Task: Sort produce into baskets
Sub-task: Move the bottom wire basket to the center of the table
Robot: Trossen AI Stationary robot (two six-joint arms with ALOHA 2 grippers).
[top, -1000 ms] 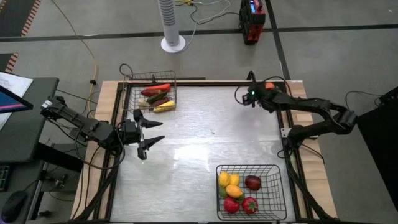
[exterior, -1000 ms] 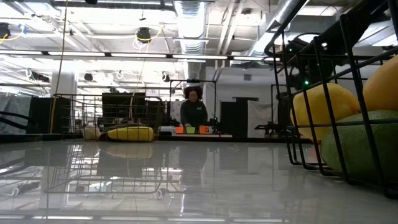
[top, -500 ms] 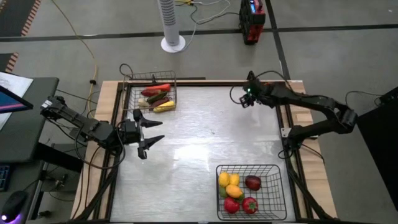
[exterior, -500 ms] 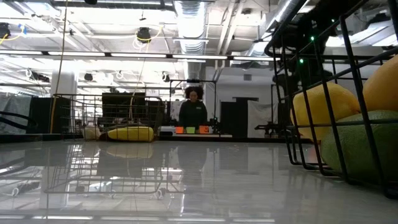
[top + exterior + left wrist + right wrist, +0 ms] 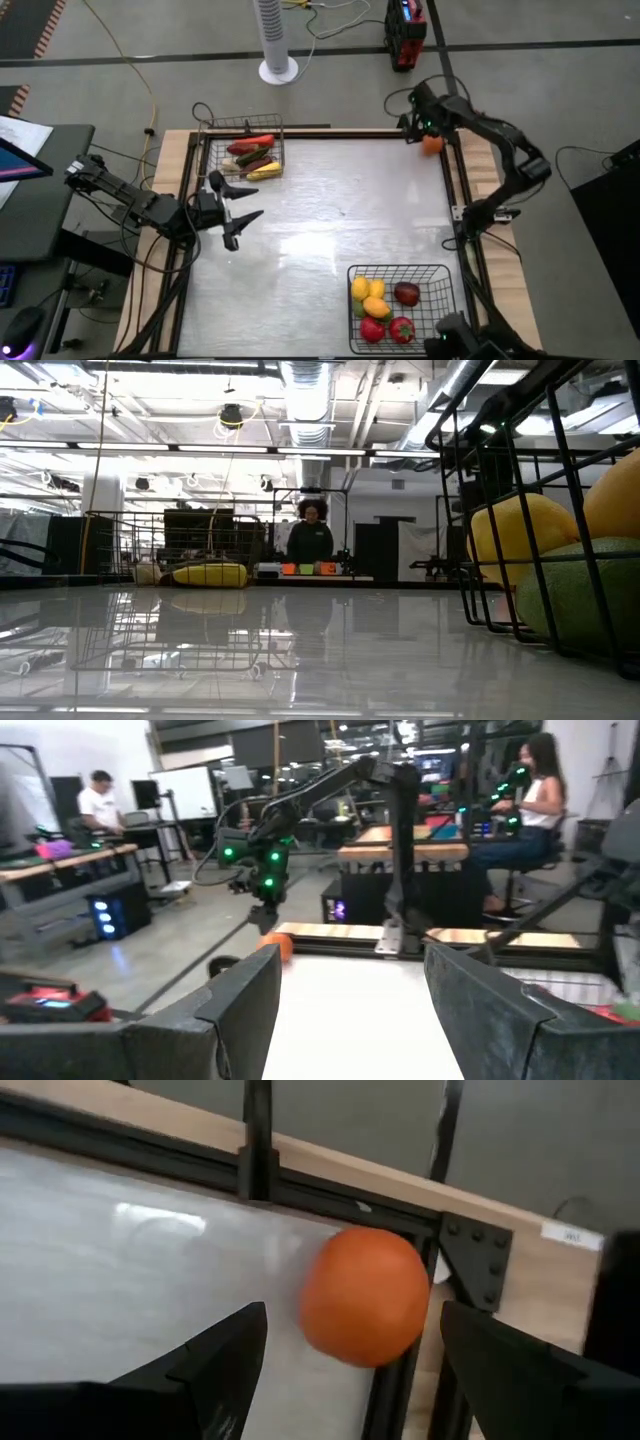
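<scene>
An orange round fruit (image 5: 432, 143) lies on the table in its far right corner, against the dark frame rail; it also shows in the right wrist view (image 5: 365, 1310) and the left wrist view (image 5: 276, 946). My right gripper (image 5: 414, 127) hangs open just above and to the left of it, and the fingers stand apart on either side without touching it (image 5: 350, 1355). My left gripper (image 5: 248, 205) is open and empty at the table's left side. The grey-silver basket (image 5: 246, 150) holds long pieces. The black basket (image 5: 398, 305) holds round pieces.
The dark frame rail (image 5: 255, 1150) and a corner bracket (image 5: 475, 1265) run close behind the orange fruit. In the low view the black basket (image 5: 540, 560) fills the right side. People sit at benches in the room beyond the table (image 5: 530, 800).
My right gripper has gone toward the table's far edge and right corner, and its arm has swung back, so the orange fruit now shows uncovered beside it. The fruit has stayed where it was.
</scene>
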